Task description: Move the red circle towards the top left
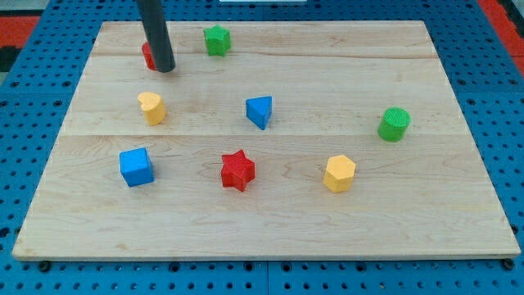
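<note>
The red circle lies near the view's top left of the wooden board, mostly hidden behind my rod. My tip rests on the board at the red circle's right side, touching or nearly touching it. A green star sits to the right of the rod near the board's top edge.
A yellow block lies below the tip. A blue triangle is at the centre. A blue cube, a red star and a yellow hexagon lie in the lower row. A green cylinder is at the right.
</note>
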Controlling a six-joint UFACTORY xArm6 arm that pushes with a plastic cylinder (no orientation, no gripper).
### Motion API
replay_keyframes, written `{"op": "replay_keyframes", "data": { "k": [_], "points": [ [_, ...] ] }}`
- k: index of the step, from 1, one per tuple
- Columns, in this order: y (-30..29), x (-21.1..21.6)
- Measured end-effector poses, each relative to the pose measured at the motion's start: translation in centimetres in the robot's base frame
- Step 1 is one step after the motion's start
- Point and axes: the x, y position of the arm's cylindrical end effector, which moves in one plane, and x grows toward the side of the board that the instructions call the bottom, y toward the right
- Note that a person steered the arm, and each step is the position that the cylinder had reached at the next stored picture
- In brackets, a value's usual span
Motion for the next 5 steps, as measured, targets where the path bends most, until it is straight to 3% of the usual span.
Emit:
{"op": "replay_keyframes", "data": {
  "k": [2, 4, 5],
  "points": [
    [-1.6, -2.9],
    [-8.4, -4.8],
    [-7.3, -7.6]
  ]
}}
